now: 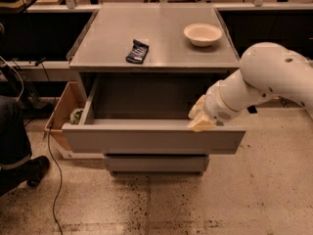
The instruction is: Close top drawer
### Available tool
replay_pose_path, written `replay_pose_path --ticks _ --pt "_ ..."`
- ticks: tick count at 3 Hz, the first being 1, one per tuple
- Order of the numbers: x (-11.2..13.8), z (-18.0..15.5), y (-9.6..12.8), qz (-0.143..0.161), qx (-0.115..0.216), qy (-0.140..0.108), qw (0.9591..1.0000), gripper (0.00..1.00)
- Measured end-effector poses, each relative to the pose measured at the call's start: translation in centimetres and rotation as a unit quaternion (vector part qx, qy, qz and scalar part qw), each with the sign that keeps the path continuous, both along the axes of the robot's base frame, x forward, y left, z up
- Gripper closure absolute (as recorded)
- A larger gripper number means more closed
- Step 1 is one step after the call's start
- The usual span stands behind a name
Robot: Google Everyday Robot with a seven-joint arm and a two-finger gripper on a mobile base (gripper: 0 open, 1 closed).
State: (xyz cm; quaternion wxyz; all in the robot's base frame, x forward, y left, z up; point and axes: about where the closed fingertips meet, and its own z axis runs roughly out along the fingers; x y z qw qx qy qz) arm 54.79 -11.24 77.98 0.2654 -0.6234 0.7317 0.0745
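Gripper claw (199, 123) at front top edge of top drawer (146, 142); grip partly open and closing. Drawer wide open, whole push left.

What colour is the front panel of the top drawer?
The top drawer front is plain grey, in the camera view. The gripper is at its front rim.

High frontal view, tool (200, 120) at drawer (146, 142)
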Motion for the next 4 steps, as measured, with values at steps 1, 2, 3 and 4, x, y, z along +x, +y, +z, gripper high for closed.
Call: replay_pose_path --ticks 1,2,3,4 --pt "-0.7 -2.0 -0.9 0.005 0.018 0.005 0.9998 0.88" --pt "0.0 -4.9 -0.7 0.02 0.031 0.008 0.9993 1.0" --pt "0.1 -8.1 -0.5 0.029 0.036 0.019 0.9988 1.0" --pt "0.1 -8.5 -0.5 0.03 0.036 0.021 0.9987 1.0"
